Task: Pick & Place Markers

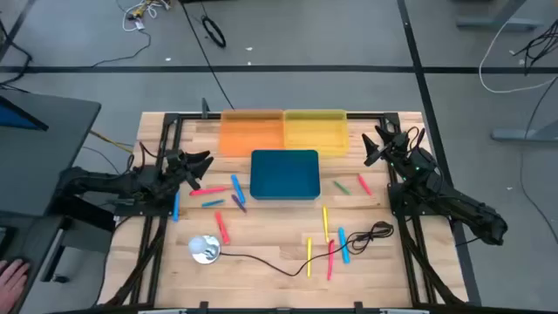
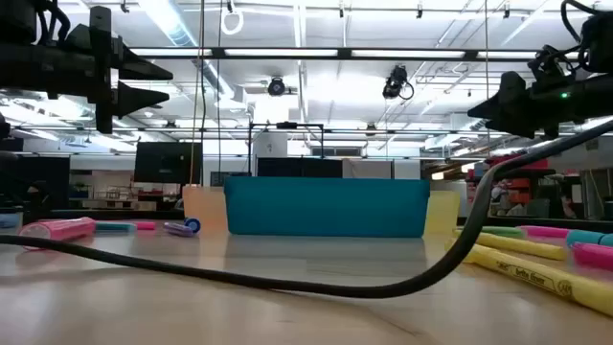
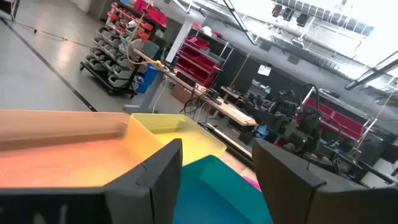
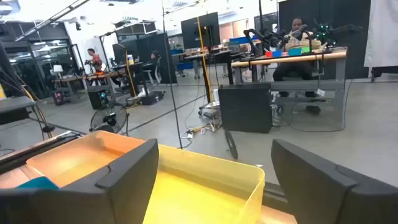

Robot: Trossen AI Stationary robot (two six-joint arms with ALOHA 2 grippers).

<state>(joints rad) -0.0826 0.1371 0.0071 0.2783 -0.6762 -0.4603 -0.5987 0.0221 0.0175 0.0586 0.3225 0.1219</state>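
Several markers lie flat on the wooden table: pink and blue ones (image 1: pixel 212 190) left of the blue bin (image 1: pixel 284 174), one pink (image 1: pixel 222 228) nearer the front, green and pink ones (image 1: pixel 353 185) to the bin's right, yellow, blue and pink ones (image 1: pixel 336 242) at the front right. My left gripper (image 1: pixel 204 165) is open and empty above the table's left side. My right gripper (image 1: pixel 373 146) is open and empty above the far right, near the yellow bin (image 1: pixel 316 131). In the wrist views both grippers' fingers (image 3: pixel 217 180) (image 4: pixel 211 174) stand apart with nothing between.
An orange bin (image 1: pixel 251 133), the yellow bin and the blue bin stand at the table's far middle. A black cable (image 1: pixel 296 262) runs across the front from a small silver thing (image 1: pixel 205 249) to a coil at the right. A person's hand (image 1: pixel 10 277) shows off the table's left.
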